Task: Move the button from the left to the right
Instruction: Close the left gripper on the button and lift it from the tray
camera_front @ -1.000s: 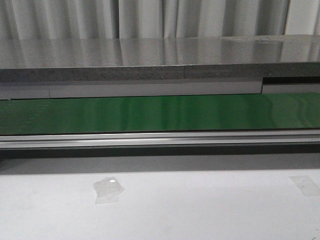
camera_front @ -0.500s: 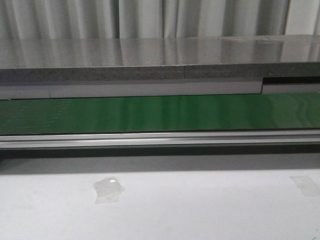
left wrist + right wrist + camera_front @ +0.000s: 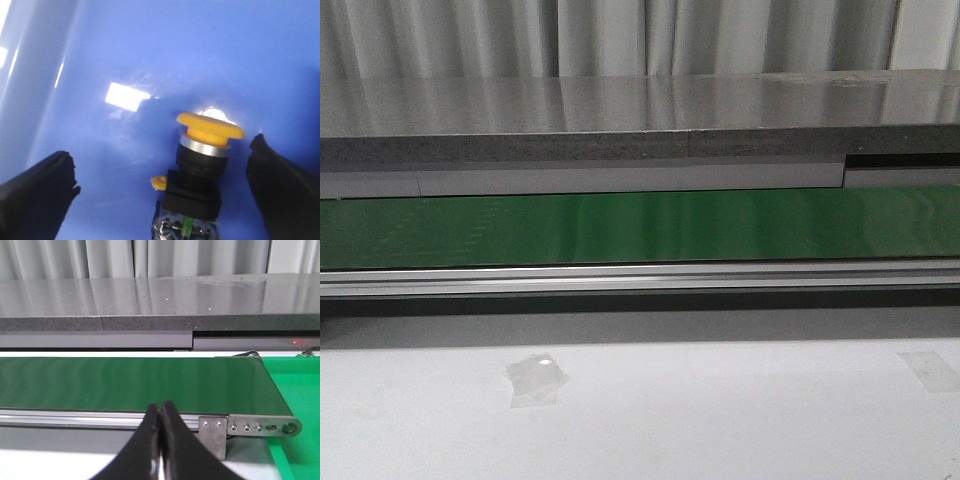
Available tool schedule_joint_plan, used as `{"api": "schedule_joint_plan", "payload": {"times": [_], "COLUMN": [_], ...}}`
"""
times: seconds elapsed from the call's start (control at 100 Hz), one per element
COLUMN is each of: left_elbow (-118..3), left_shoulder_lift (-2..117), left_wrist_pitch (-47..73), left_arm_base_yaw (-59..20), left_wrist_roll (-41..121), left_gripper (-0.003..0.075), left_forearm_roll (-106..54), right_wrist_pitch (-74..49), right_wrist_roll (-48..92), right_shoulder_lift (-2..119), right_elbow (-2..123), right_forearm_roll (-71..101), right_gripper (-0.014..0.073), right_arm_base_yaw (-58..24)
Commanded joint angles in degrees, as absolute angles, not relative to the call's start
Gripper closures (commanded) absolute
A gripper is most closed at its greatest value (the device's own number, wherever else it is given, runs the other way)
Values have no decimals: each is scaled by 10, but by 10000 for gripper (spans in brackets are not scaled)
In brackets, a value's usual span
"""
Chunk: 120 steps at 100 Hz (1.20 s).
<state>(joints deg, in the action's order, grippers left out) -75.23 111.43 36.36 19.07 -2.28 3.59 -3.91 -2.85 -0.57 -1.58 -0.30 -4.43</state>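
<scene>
One button (image 3: pixel 202 170), lying on a blue glossy surface (image 3: pixel 150 50), sits between the wide-open fingers of the left gripper (image 3: pixel 165 192), ungrasped; right gripper (image 3: pixel 160 440) pinched empty; pre-grasp step, next: descend, clamp the black body.

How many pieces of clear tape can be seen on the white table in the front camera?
2. One crumpled piece of tape lies left of centre on the white table. A second, flatter piece lies near its right edge. More may lie outside the view.
</scene>
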Motion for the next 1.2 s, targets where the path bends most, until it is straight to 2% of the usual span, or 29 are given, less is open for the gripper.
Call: {"api": "schedule_joint_plan", "payload": {"times": [0.0,0.51,0.61,0.8,0.92,1.04,1.19], "left_elbow": [-770,-770,-770,-770,-770,-770,-770], "left_shoulder_lift": [1087,1132,1132,1128,1117,1099,1060], "left_wrist_pitch": [341,357,357,360,361,365,369], "left_arm_base_yaw": [192,192,192,192,192,192,192], "left_wrist_roll": [-30,-30,-30,-30,-30,-30,-15], "left_gripper": [62,71,143,454,601,668,678], "left_forearm_roll": [30,14,14,14,14,18,18], "right_wrist_pitch": [7,7,7,7,7,7,7], "right_wrist_roll": [-27,-27,-27,-27,-27,-27,-27], "right_shoulder_lift": [-16,-16,-16,-16,-16,-16,-16], "right_elbow": [-7,-7,-7,-7,-7,-7,-7], "right_forearm_roll": [-10,-10,-10,-10,-10,-10,-10], "right_gripper": [662,662,662,662,662,662,662], "right_arm_base_yaw": [-45,-45,-45,-45,-45,-45,-45]}}
